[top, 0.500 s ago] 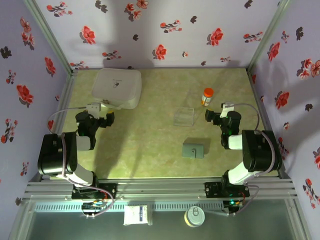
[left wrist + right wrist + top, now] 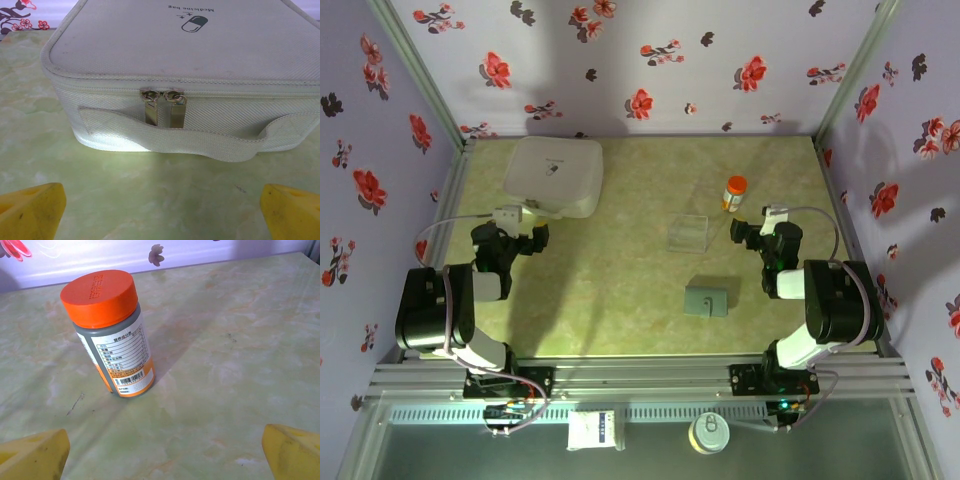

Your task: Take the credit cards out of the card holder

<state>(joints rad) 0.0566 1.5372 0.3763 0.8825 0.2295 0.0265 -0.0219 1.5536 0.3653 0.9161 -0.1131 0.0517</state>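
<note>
Nearer the right pincer [image 2: 165, 452] than the left pincer [image 2: 160, 212] (both gaping, empty) lies the card holder [image 2: 706, 300].

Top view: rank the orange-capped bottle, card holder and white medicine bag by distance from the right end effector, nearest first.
From the right end effector:
1. orange-capped bottle: just beyond it, toward the back wall.
2. card holder: back toward the bases, nearer table centre.
3. white medicine bag: far-left corner, across the table.
</note>
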